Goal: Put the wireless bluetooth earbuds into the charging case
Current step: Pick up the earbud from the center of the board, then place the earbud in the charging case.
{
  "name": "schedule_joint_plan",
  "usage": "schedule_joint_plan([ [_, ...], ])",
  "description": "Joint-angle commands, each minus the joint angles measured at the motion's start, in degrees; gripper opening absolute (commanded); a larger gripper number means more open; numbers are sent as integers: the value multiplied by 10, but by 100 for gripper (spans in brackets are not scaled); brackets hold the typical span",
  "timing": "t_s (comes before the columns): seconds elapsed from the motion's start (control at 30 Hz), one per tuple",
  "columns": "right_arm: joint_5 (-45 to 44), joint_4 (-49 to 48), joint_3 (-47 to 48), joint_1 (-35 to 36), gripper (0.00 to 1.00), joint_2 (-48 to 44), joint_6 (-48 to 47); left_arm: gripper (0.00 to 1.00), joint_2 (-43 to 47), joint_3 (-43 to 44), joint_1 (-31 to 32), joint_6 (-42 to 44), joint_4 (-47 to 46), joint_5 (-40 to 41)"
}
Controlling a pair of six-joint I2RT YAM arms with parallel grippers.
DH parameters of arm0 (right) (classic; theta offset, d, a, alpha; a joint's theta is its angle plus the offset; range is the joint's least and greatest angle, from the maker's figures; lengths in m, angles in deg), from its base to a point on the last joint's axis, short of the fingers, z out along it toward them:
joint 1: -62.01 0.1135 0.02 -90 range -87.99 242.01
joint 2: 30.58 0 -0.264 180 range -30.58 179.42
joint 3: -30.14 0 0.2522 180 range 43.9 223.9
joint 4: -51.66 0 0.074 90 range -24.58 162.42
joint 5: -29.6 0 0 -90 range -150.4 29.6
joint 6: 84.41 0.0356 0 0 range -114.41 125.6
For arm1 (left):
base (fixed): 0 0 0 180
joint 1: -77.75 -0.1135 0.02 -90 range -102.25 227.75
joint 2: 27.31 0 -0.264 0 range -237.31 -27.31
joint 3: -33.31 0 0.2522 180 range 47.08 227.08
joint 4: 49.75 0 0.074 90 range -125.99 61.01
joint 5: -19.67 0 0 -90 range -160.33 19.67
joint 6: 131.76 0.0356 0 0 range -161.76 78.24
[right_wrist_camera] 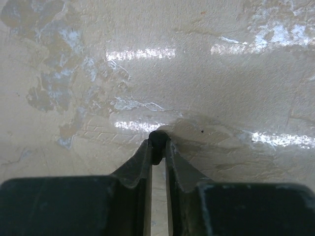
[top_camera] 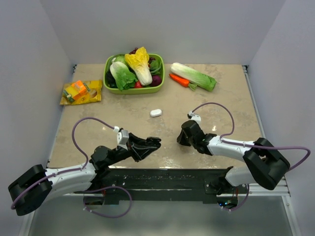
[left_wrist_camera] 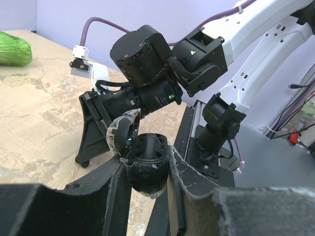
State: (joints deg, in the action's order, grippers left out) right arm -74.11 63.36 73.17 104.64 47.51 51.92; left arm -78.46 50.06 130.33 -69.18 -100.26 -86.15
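One earbud [right_wrist_camera: 157,137], a tiny black blob, sits pinched at the very tips of the right tool [right_wrist_camera: 157,147], whose fingers are drawn almost together with only a thin slit between them. The tips are pressed down at the glossy bench [right_wrist_camera: 221,73]; whether the bud is lifted clear of it cannot be told from this close view. The second bud is not clearly visible in any view.

The charging case [left_wrist_camera: 147,178], round and black, is clamped between the two fingers of the left tool [left_wrist_camera: 146,160], with its lid [left_wrist_camera: 119,136] hinged open and standing up to the left. Its inside is too dark to read.

From above, the left arm lies low and stretched along the near edge, its tool [top_camera: 150,144] aimed rightward. The right arm reaches in from the right with its wrist bent, its tool [top_camera: 182,137] pointing down at the bench near the other.

Farther back lie a small white pill-shaped object [top_camera: 156,112] and a green bowl [top_camera: 132,91] of vegetables.
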Motion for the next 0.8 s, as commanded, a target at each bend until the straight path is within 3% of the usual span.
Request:
schedule_joint_plan([
  [0.0, 0, 36, 0, 0, 6, -14, -4, 0, 0, -26, 2, 7, -47, 3],
  [0.23, -16, 107, 17, 1, 0, -96, -37, 0, -6, -23, 2, 9, -49, 0],
  [0.33, 6, 156, 43, 1, 0, -181, -97, 0, -3, -22, 2, 9, -46, 0],
  [0.47, 90, 263, 139, 9, 0, -264, -199, 0, -10, -20, 2, -2, -52, 6],
  [0.63, 185, 316, 220, 73, 0, -340, -311, 0, -64, -25, 0, -38, -149, -24],
  [0.77, 264, 369, 294, 110, 0, -350, -366, 0, -114, -4, -8, -61, -211, -134],
])
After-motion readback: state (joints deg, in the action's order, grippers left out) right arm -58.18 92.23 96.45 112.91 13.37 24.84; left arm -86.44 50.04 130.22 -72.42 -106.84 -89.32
